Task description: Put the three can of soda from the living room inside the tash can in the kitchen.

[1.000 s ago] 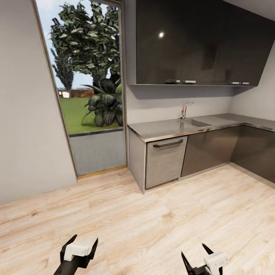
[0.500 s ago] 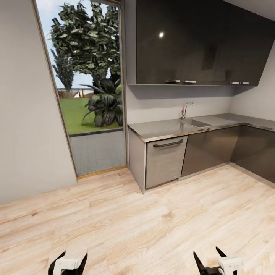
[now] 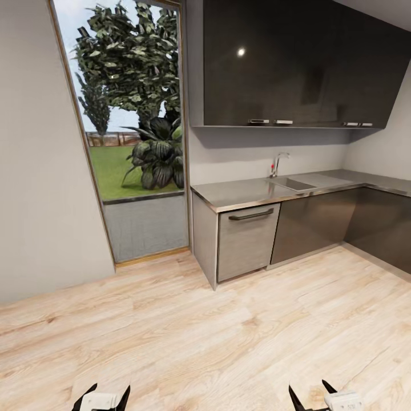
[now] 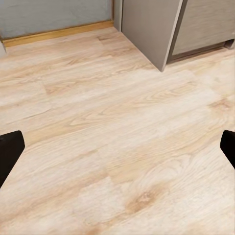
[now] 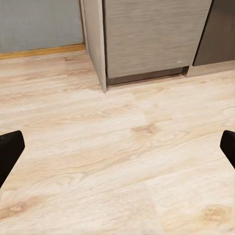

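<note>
Two grippers low at the near edge of the head view, left gripper (image 3: 101,395) and right gripper (image 3: 313,394), both spread wide and holding nothing, likely carried down and apart to keep clear while driving. Beyond them bare wooden floor (image 3: 228,331), then a grey dishwasher front (image 3: 246,240) under a steel counter (image 3: 251,193) with sink (image 3: 292,184) and tap (image 3: 278,162), dark wall cabinets (image 3: 285,63) above, tall window (image 3: 134,131) farthest. No soda cans or trash can anywhere in sight, so presumably elsewhere in the house.
</note>
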Motion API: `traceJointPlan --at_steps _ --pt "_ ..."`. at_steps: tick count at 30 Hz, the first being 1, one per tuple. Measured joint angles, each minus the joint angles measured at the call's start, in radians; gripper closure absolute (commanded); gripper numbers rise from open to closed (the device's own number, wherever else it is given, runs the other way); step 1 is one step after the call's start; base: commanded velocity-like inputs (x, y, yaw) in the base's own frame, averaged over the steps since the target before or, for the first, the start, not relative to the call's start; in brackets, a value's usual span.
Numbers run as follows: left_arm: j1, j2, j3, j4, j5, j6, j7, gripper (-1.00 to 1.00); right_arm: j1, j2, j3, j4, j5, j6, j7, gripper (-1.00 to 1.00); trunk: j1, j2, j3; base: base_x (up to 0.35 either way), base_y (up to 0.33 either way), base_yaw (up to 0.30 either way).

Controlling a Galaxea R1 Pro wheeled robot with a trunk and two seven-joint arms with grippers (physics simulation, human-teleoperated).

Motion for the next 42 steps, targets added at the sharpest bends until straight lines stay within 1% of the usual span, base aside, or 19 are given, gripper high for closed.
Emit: traceJointPlan --at_steps 42 --pt "-0.001 -0.001 -0.001 0.007 -0.005 0.0 -0.001 -1.0 0.0 0.0 0.003 0.011 0.005 0.0 0.0 -1.0 0.0 0.0 0.0 0.0 0.0 0.0"
